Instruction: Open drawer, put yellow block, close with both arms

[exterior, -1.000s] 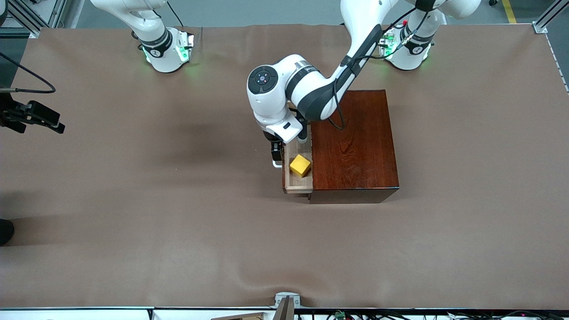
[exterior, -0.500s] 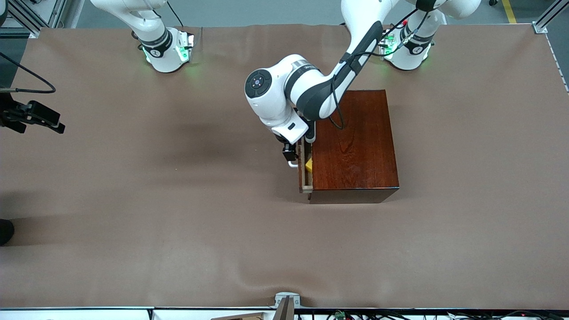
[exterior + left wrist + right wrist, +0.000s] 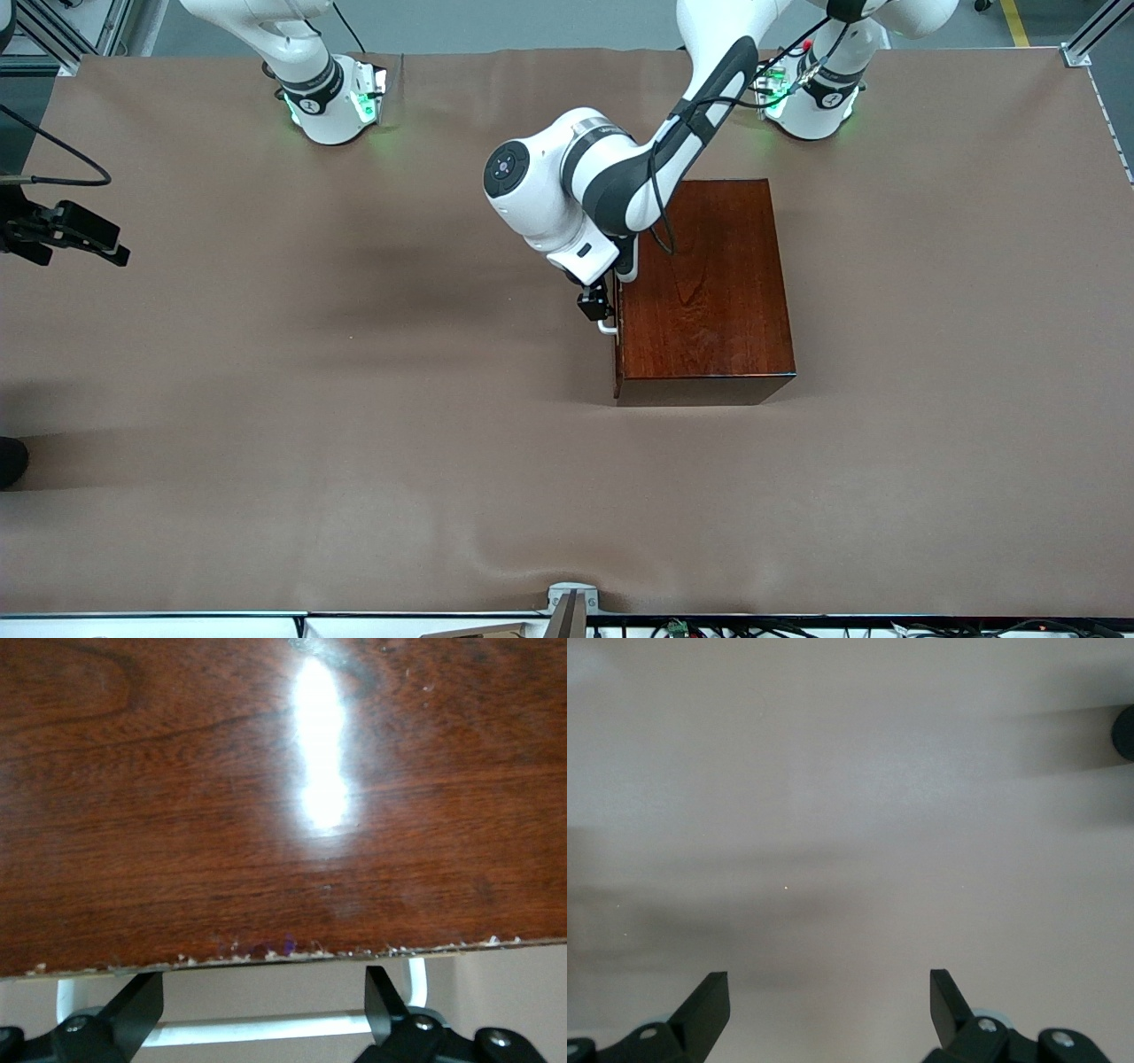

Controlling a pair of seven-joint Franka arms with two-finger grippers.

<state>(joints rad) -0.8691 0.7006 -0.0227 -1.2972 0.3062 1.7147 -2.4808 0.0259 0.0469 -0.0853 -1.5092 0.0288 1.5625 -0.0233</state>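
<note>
Pushed home since a second ago, the drawer (image 3: 617, 341) sits flush in the mahogany box (image 3: 704, 288) — yellow block shut inside, unseen. Right gripper (image 3: 829, 1014) waits over bare table (image 3: 354, 399), fingers spread. Left gripper (image 3: 599, 308) — fingers spread — is at the white handle (image 3: 266, 1028).

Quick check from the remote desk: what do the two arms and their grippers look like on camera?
Both are white jointed arms with dark grey joint bands and green-lit round bases. The left arm has a black cable along its link and a round dark cap with tiny coloured dots. The left gripper and the right gripper have black, wedge-shaped fingers.
</note>
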